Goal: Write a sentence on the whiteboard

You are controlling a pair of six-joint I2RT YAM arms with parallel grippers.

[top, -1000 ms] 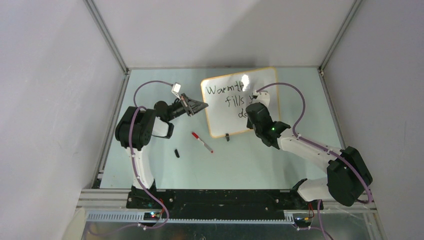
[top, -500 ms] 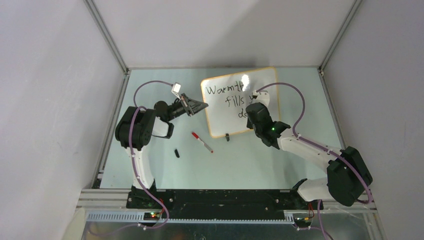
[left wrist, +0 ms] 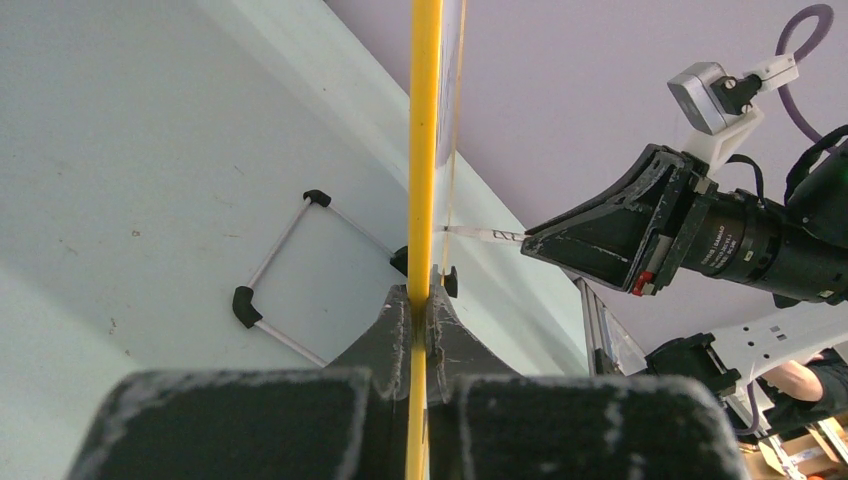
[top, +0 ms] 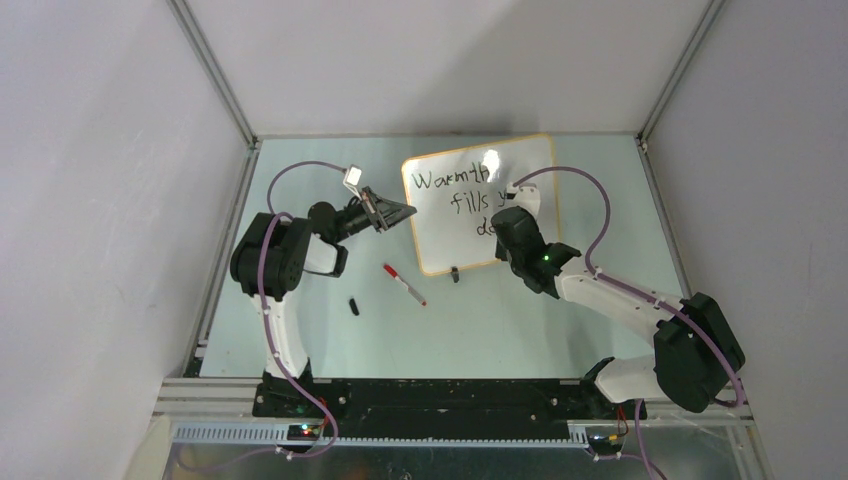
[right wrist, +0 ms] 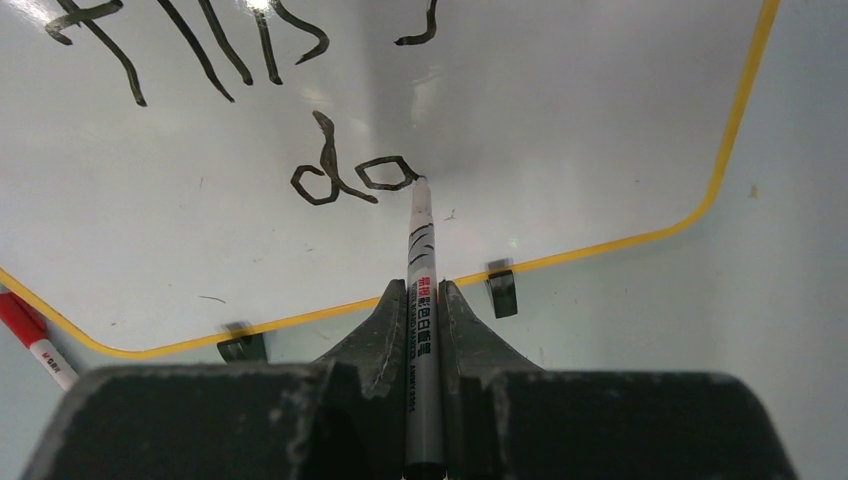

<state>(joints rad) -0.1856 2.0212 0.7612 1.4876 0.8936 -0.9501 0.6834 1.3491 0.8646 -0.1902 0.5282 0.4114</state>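
The whiteboard point(top: 470, 215) with its orange-tan frame stands tilted at the back middle of the table. My left gripper point(top: 405, 212) is shut on its left frame edge point(left wrist: 424, 150). My right gripper point(right wrist: 422, 300) is shut on a grey marker point(right wrist: 420, 270). The marker tip touches the board at the end of "da" point(right wrist: 350, 180). The sentence point(top: 465, 190) reads "Warmth", "fills y" and "da" in black; my right arm hides the line ends in the top view. The board also shows in the right wrist view point(right wrist: 560, 120).
A red-capped marker point(top: 404, 284) lies on the table in front of the board's left corner, also at the right wrist view's left edge point(right wrist: 35, 340). A small black cap point(top: 354, 306) lies nearer me. Two black clip feet point(right wrist: 502, 292) hold the board's lower edge.
My right gripper has shifted slightly along the third line with the marker on the board; the "a" after "d" now shows. The left arm has not moved.
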